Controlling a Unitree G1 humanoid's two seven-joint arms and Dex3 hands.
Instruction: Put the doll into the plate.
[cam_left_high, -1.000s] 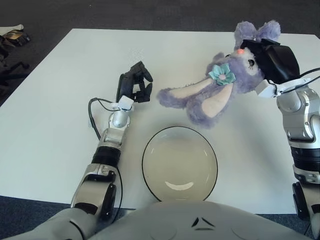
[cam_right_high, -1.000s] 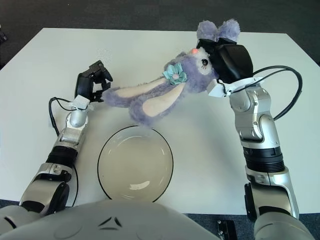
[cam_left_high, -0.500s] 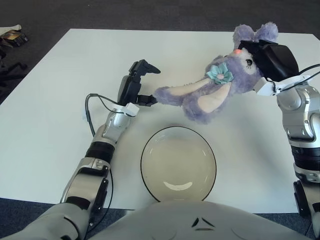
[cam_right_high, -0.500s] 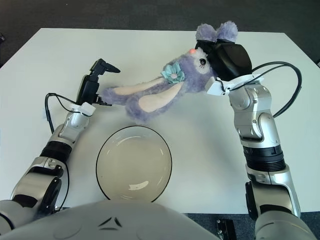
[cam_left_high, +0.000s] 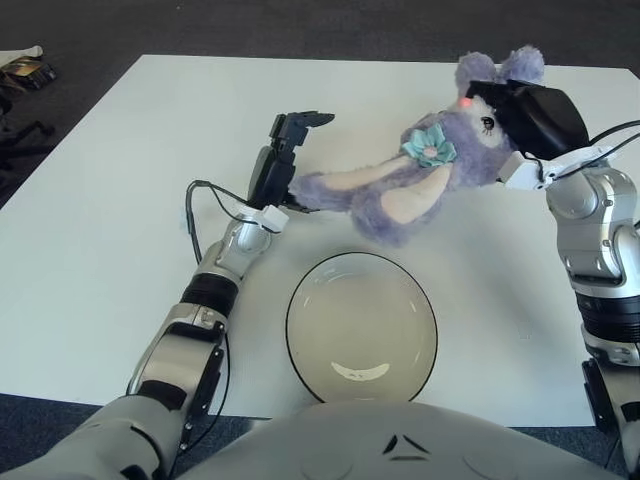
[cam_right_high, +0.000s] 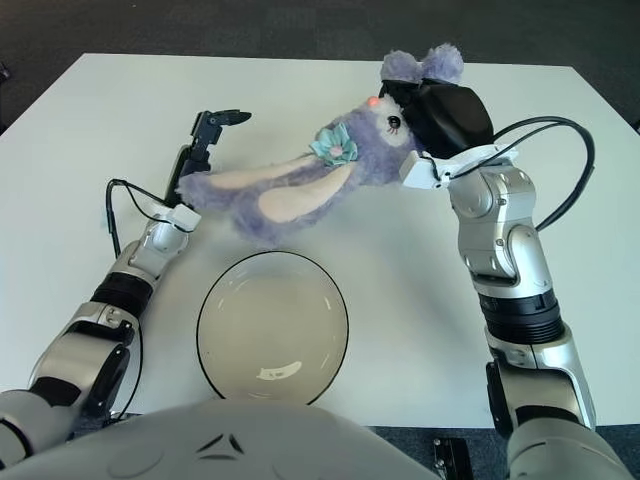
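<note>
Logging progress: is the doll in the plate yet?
Out. The purple plush rabbit doll hangs beyond the empty round plate, right hand gripping its head.

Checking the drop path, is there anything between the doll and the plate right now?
Nothing: in the left eye view only bare white table separates the doll, held by the right hand, from the plate.

I am seeing bright, even overhead light washing across the white table (cam_left_high: 120, 200), leaving it close to glaring while the dark floor beyond is staying dim. A curved highlight is gleaming on the near inside of the plate (cam_left_high: 361, 372). Soft, faint shadows are lying under the doll (cam_left_high: 400, 185). Both views are showing sharp focus, with straight table edges bowing slightly.
</note>
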